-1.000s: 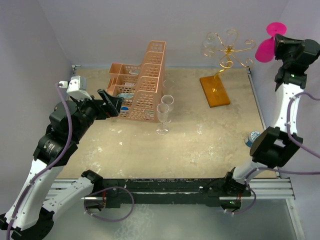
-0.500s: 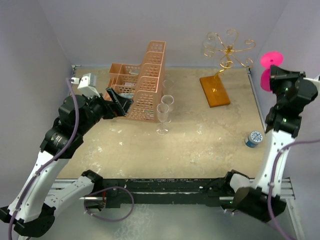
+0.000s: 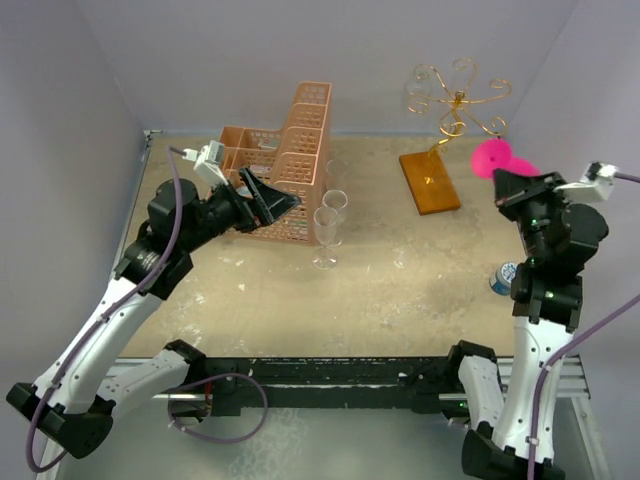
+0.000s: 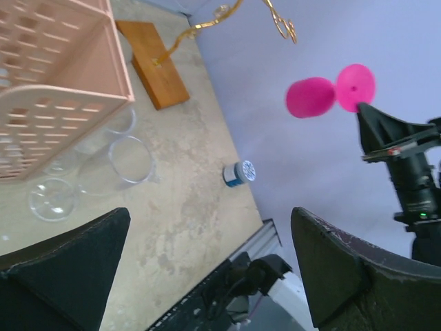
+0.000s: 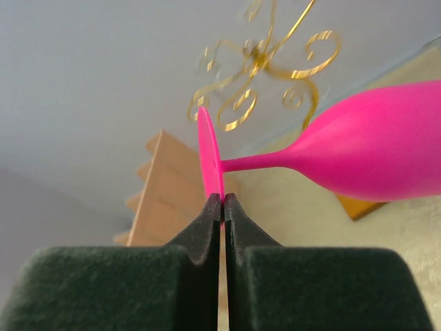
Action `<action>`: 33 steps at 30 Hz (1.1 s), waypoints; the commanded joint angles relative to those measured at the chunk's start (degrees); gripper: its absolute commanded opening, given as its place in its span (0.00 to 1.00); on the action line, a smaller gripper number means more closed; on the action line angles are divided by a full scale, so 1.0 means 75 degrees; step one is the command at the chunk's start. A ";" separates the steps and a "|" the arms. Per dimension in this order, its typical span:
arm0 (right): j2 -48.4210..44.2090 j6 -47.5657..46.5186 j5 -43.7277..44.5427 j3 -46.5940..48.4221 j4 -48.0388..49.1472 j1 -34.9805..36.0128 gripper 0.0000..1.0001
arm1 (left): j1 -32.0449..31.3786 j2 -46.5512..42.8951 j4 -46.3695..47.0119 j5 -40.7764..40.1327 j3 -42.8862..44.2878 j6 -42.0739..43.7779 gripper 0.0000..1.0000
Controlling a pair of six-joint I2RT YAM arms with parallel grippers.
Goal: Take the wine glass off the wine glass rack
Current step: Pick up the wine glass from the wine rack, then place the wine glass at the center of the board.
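Note:
The wine glass (image 3: 490, 158) is bright pink and lies tilted in the air, right of the wine glass rack (image 3: 455, 100), whose gold wire arms rise from an orange base (image 3: 430, 182). No part of the glass touches the rack. My right gripper (image 3: 508, 181) is shut on the thin edge of the glass's foot (image 5: 210, 162), with the bowl (image 5: 372, 162) pointing right. The rack's spirals (image 5: 258, 65) show behind it. My left gripper (image 3: 275, 205) hangs open and empty beside the peach basket, and its camera looks across at the pink glass (image 4: 310, 96).
A peach lattice basket (image 3: 285, 165) stands at the back left. Three clear glasses (image 3: 326, 235) stand just right of it. A small blue-and-white tub (image 3: 505, 277) sits near the right edge, below my right arm. Grey walls close in the table.
My right arm has swung down and leftward from high at the right wall, carrying the pink glass. My left arm has moved right towards the basket, still open.

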 commanded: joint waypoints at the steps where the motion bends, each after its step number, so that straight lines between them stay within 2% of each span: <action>1: -0.0126 -0.1215 -0.1985 -0.0878 0.0829 0.0667 0.00 | -0.0519 0.0370 0.1950 0.0645 -0.0417 -0.1103 0.95; 6: -0.0127 -0.1886 -0.3106 -0.1385 0.1285 0.1389 0.00 | -0.1876 0.1257 0.2236 -0.0274 -0.0053 -0.1025 0.92; 14: -0.0005 -0.2273 -0.3953 -0.1475 0.1502 0.2114 0.00 | -0.2929 0.2546 0.2935 -0.1008 0.0535 -0.0992 0.88; 20: -0.0077 -0.2161 -0.4281 -0.1562 0.1700 0.2315 0.00 | -0.3010 0.2957 0.3308 -0.1552 0.0692 -0.1077 0.81; 29: -0.0094 -0.1555 -0.4952 -0.1562 0.2037 0.2440 0.00 | -0.3008 0.3728 0.4627 -0.0820 0.0872 -0.1600 0.65; 33: -0.0102 -0.1413 -0.5160 -0.1661 0.2161 0.2483 0.00 | -0.2998 0.3931 0.5066 -0.0677 0.0874 -0.1851 0.47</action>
